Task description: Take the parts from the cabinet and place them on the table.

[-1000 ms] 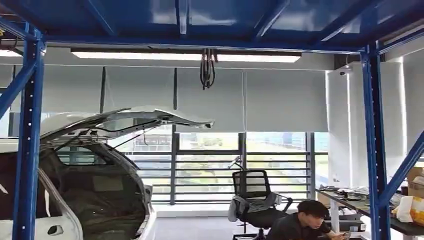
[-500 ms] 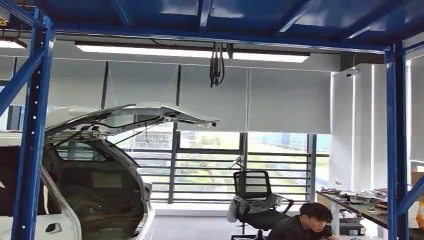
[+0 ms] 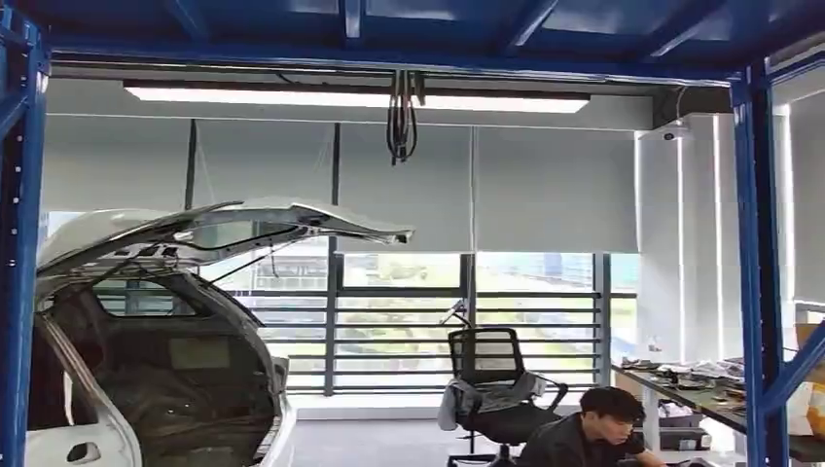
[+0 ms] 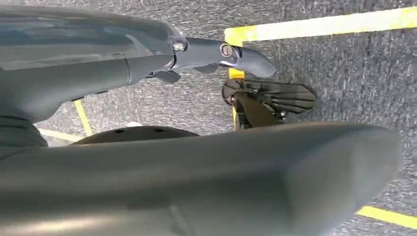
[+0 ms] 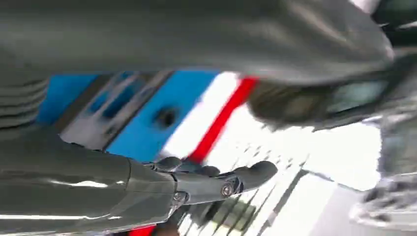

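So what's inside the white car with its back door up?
The white car has its hatch lifted. Inside shows a dark, bare-looking boot lined in grey. The blue post covers only part of the car's side.

Blue frame (image 3: 751,272): painted metal, smooth, semi-gloss. Car body (image 3: 146,233): white painted metal, glossy, with a glass pane in the raised hatch. Window blinds (image 3: 545,190): grey cloth, matt. Office chair (image 3: 486,365): black mesh back, grey cloth draped over it. Floor (image 4: 344,73): dark grey, rough, carpet-like, with matt yellow lines. Left hand (image 4: 216,54): smooth grey plastic cover with a soft sheen, metal screws showing at the fingers. Right hand (image 5: 206,184): same smooth, slightly glossy grey finish.
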